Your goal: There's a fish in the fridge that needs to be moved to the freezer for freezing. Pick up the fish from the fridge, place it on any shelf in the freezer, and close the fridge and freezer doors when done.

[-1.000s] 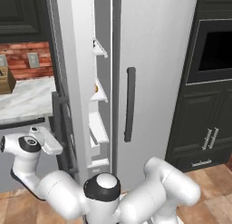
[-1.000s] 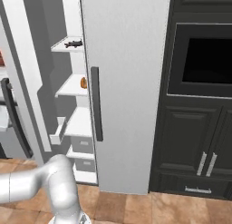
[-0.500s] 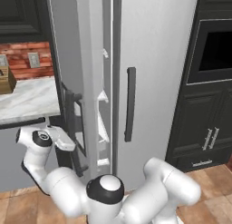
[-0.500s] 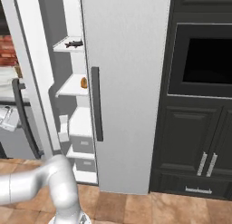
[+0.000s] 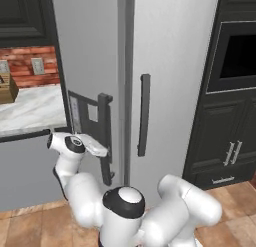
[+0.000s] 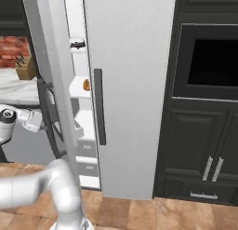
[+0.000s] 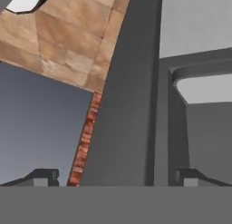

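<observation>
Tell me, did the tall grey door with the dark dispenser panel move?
Yes. The grey freezer door with the dispenser panel has swung partway shut toward the plain grey fridge door, which stayed put; a wide gap remains.

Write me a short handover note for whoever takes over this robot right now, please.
The gripper is open and empty, at the handle of the freezer door.
The fish lies on an upper freezer shelf.
The fridge door is shut; the freezer door is still well open.
Done: fish moved, fridge closed.
Left: push the freezer door fully shut.
</observation>
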